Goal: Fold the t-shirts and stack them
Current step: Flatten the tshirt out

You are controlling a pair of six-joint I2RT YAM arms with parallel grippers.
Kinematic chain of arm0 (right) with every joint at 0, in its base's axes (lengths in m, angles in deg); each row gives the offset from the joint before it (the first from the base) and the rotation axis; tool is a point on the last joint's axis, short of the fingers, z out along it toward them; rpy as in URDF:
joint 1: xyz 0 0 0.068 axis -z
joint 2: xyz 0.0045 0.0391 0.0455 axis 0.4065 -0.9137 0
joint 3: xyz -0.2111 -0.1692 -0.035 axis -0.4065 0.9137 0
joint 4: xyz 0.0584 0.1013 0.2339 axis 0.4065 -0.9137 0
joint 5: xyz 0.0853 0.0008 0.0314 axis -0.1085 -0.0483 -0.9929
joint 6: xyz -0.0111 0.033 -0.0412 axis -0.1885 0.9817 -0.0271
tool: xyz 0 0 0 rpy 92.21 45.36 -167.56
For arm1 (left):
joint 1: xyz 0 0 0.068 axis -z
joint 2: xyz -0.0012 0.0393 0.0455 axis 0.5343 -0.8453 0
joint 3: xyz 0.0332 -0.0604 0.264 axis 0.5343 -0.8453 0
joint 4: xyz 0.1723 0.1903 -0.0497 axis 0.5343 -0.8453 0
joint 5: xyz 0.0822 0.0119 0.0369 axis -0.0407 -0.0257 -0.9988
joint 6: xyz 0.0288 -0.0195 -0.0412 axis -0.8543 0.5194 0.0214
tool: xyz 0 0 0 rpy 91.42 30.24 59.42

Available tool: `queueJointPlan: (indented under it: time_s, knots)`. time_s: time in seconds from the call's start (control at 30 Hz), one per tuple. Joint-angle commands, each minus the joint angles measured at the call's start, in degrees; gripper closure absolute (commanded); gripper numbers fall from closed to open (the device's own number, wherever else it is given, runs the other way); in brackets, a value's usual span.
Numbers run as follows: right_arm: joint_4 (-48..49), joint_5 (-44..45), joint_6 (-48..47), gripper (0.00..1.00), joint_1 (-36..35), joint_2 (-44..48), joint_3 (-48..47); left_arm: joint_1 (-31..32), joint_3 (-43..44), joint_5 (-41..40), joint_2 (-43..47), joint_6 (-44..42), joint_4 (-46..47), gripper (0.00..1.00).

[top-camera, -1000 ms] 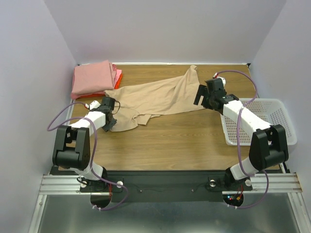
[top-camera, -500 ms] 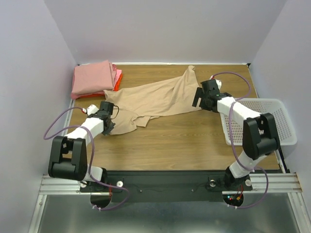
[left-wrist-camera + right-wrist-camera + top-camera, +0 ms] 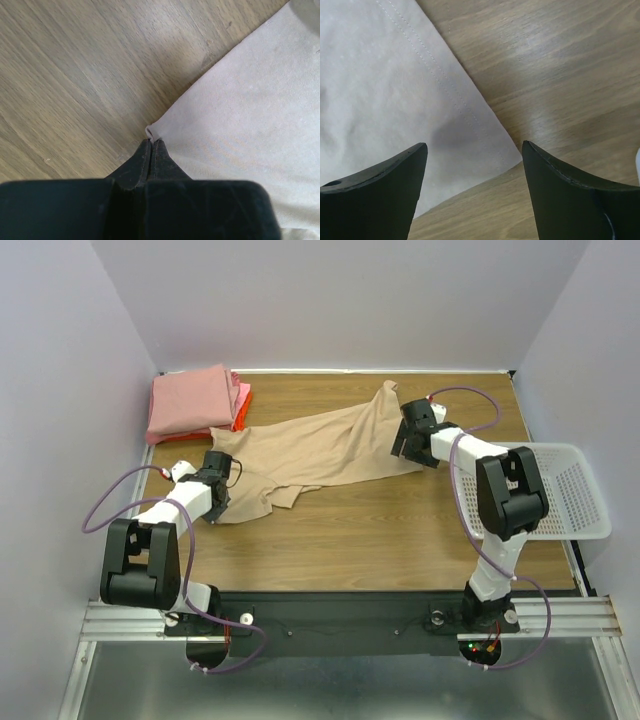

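Camera layout: one fixed overhead, two wrist-mounted close-ups.
Top camera looks down from above and behind the arm bases, covering the whole table (image 3: 400, 530). Wrist cameras look down past the left gripper (image 3: 151, 142) and right gripper (image 3: 474, 145), close to the wood; all three show the tan t-shirt (image 3: 320, 445).

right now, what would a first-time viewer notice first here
A crumpled tan shirt sprawls diagonally across the middle of the wooden table. The left claw is pinched shut on its left edge, while the right claw hangs open over its right corner. A pink-topped stack of folded shirts sits in the far left corner.
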Motion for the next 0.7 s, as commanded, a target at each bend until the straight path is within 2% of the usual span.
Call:
queueJointPlan:
  time_s: [0.0, 0.23, 0.4, 0.57, 0.63, 0.67]
  knots:
    - [1.1, 1.5, 2.5, 0.19, 0.2, -0.1, -0.1, -0.2, 1.9, -2.9, 0.4, 0.8, -2.4, 1.0]
    - [1.1, 3.8, 2.9, 0.3, 0.1, -0.7, 1.4, -0.2, 1.6, -2.4, 0.9, 0.5, -1.8, 1.0]
    - [1.1, 2.9, 2.8, 0.32, 0.2, -3.4, 0.9, -0.2, 1.5, -2.7, 1.2, 0.4, -2.1, 1.0]
    - [1.2, 1.8, 2.7, 0.51, 0.2, -4.7, 1.2, -0.2, 1.2, -2.4, 2.6, 0.4, -2.2, 1.0]
    - [1.4, 1.6, 2.9, 0.66, 0.2, -4.3, 1.9, -0.2, 1.2, -1.8, 3.6, 0.2, -2.0, 1.0]
    - [1.5, 1.6, 2.8, 0.78, 0.1, -4.0, 2.0, -0.2, 1.4, -1.2, 4.1, -0.1, -2.0, 1.0]
